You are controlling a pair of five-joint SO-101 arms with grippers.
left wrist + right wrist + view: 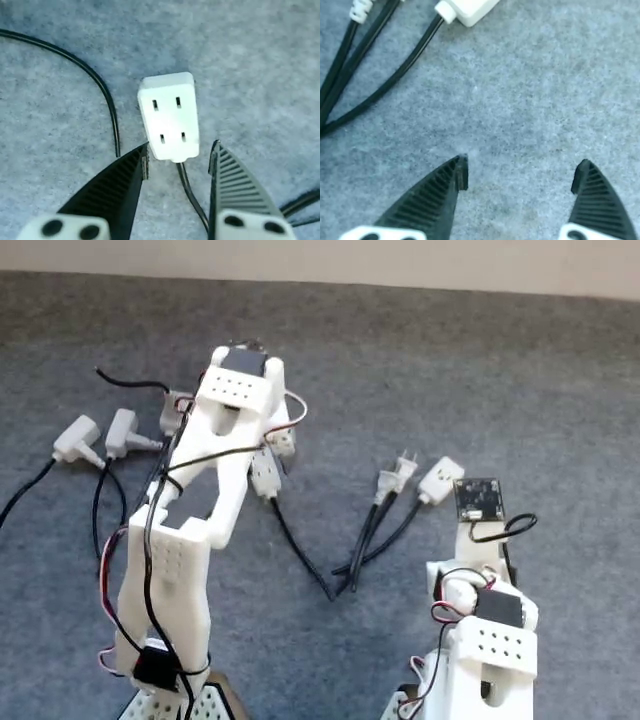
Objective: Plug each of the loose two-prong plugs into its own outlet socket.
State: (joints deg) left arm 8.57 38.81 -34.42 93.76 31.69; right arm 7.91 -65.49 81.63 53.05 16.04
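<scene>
Grey, short-napped fabric like carpet covers the table. White plastic, blocky and drilled with rows of small holes, makes up the left arm, stretched far out over the table, and the right arm, folded low at the near side. Thin black cords trail across the nap and converge between the arms.

The left wrist view makes plain what the high view leaves half covered by the arm: a slotted outlet block, smooth white with rounded corners. It lies flat with two pairs of narrow slots facing up, and its cord leaves from the end by the left jaws. The left jaws stand part open, their ribbed black fingers flanking that cord end, with nothing gripped.

The right jaws are wider apart over bare fabric, holding nothing. A second outlet block lies beyond them. The high view adds, just beside that block, a two-prong plug with a pale body and bare metal prongs, unplugged. Two white cord ends lie at the far left, close beside another white block; plug or socket, I cannot tell.
</scene>
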